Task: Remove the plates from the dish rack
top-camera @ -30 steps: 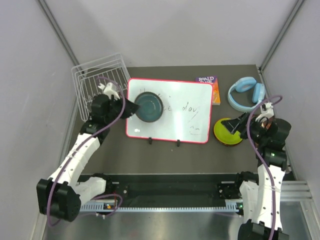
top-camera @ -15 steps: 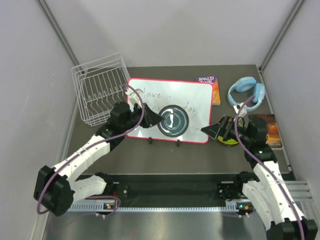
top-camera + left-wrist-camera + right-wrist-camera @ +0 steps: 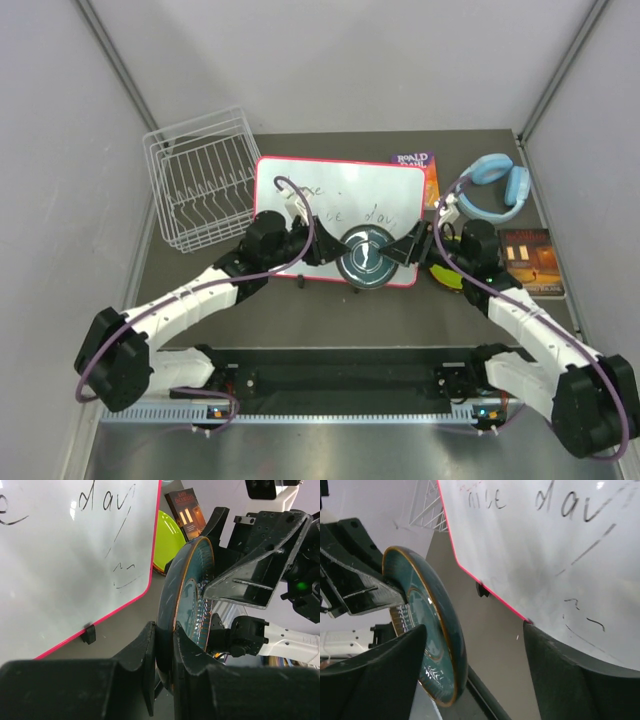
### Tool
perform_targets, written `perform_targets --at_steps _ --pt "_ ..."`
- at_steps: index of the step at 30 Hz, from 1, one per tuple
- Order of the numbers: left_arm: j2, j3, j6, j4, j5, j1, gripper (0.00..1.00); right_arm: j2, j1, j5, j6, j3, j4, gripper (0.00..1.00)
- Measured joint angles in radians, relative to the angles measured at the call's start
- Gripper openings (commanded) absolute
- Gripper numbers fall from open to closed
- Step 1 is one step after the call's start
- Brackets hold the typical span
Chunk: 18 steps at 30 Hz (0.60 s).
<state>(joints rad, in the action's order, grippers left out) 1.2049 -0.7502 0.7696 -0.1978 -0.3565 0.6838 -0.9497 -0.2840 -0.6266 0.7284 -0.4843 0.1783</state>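
The white wire dish rack (image 3: 200,190) stands at the desk's (image 3: 300,312) far left corner, the left end effector (image 3: 325,250) pinches the rim of a dark teal plate (image 3: 366,257) over the pink-framed whiteboard's (image 3: 330,200) near edge, and the right end effector (image 3: 405,246) straddles the opposite rim, fingers spread wide.

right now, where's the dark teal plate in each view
top external: dark teal plate low centre, at the whiteboard's near edge, between the two arms.
left wrist: plate edge-on at centre, right of the whiteboard.
right wrist: plate lower left, tilted, left of the whiteboard.
shared landmark: the whiteboard's pink frame and its "day" scrawl.
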Motion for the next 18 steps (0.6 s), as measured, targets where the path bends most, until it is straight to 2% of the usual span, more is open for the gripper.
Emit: perform_targets --at_steps 1,3,4,5,9,10,11,12,14,15,17,18 --pt "0.007 0.000 0.000 -0.006 0.003 0.004 0.00 -0.018 -0.016 -0.003 0.008 0.000 0.021 0.46" --pt "0.021 -0.002 -0.001 -0.016 0.006 0.010 0.00 -0.042 -0.042 -0.013 0.018 0.003 0.068 0.30" --pt "0.030 -0.005 -0.001 -0.021 0.006 0.011 0.00 -0.046 -0.049 -0.020 0.029 0.007 0.092 0.07" --pt "0.034 -0.006 -0.001 -0.021 0.007 0.011 0.00 -0.047 -0.052 -0.027 0.034 0.010 0.106 0.00" --pt "0.043 -0.007 0.010 -0.045 -0.001 -0.009 0.00 -0.040 -0.041 -0.057 0.079 0.028 0.174 0.00" --pt "0.043 -0.007 0.011 -0.052 -0.003 -0.009 0.07 -0.031 -0.039 -0.055 0.084 0.032 0.180 0.00" --pt "0.044 -0.007 0.013 -0.056 -0.006 -0.008 0.14 -0.015 -0.039 -0.049 0.085 0.033 0.169 0.00" --pt "0.046 -0.008 0.013 -0.065 -0.012 -0.007 0.33 0.009 -0.038 -0.035 0.081 0.034 0.145 0.00" --pt "0.050 -0.016 0.011 -0.067 -0.018 0.002 0.57 0.071 -0.034 -0.007 0.064 0.032 0.078 0.00" --pt "0.053 -0.025 -0.004 -0.062 -0.004 0.010 0.65 0.120 -0.030 0.016 0.037 0.024 0.016 0.00" --pt "0.052 -0.040 -0.032 -0.047 0.029 0.020 0.90 0.197 0.013 0.043 -0.004 0.010 -0.096 0.00" --pt "0.049 -0.048 -0.048 -0.028 0.053 0.020 0.92 0.236 0.059 0.061 -0.024 -0.002 -0.157 0.00"
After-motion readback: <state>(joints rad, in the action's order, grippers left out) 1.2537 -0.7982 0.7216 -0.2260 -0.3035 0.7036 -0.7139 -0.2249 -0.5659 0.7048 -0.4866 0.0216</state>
